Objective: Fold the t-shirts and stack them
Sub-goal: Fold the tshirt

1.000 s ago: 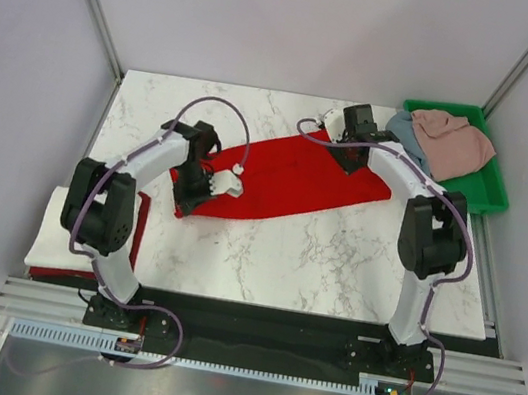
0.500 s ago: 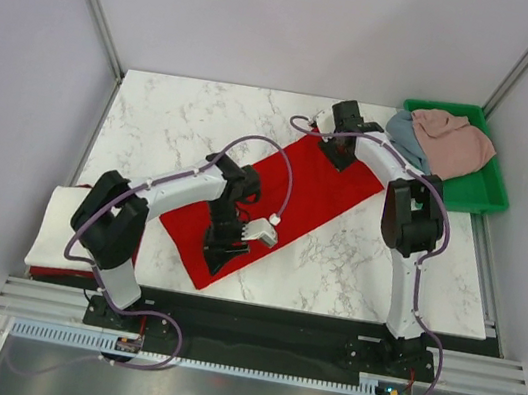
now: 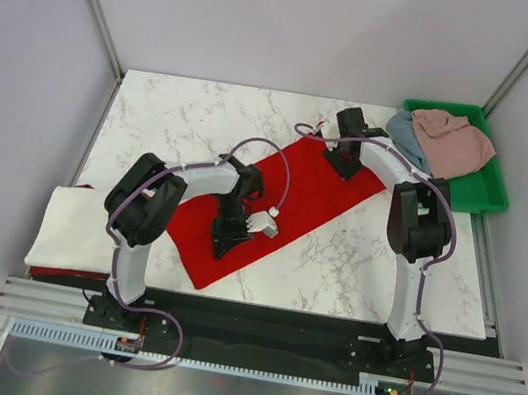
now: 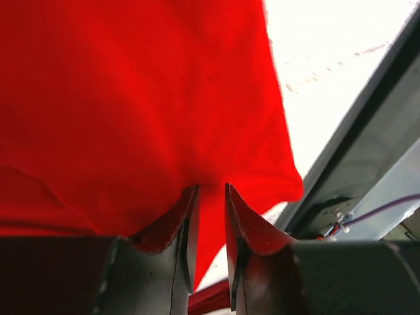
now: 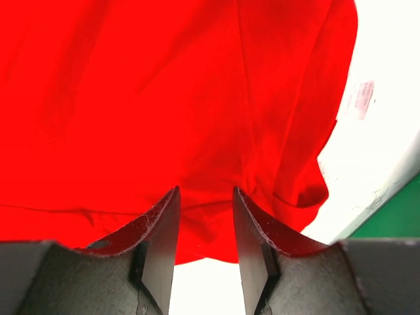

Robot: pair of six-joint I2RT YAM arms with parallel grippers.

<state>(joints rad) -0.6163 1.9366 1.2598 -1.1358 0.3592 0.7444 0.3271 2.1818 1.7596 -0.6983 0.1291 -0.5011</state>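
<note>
Jaws of the left gripper (image 4: pixel 211 189) stand narrowly apart, tips on the large bright red cloth t-shirt (image 3: pixel 318 188) near its 7 o'clock end. Those of the right gripper (image 5: pixel 205 191) gape wider at its 1 o'clock end. The shirt lies flat and diagonal across the middle of the white marble table (image 3: pixel 175 122).

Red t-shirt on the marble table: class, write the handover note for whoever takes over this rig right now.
Left tool: tips narrowly apart at the red t-shirt's near end; grip unclear.
Right tool: open, over the shirt's far end.
Done: the red t-shirt lies as a long diagonal strip on the table; a white t-shirt sits folded at the left edge.
To do: finish folding the red one and stack it; the pink t-shirt and grey-blue t-shirt wait crumpled in the green tray.
</note>
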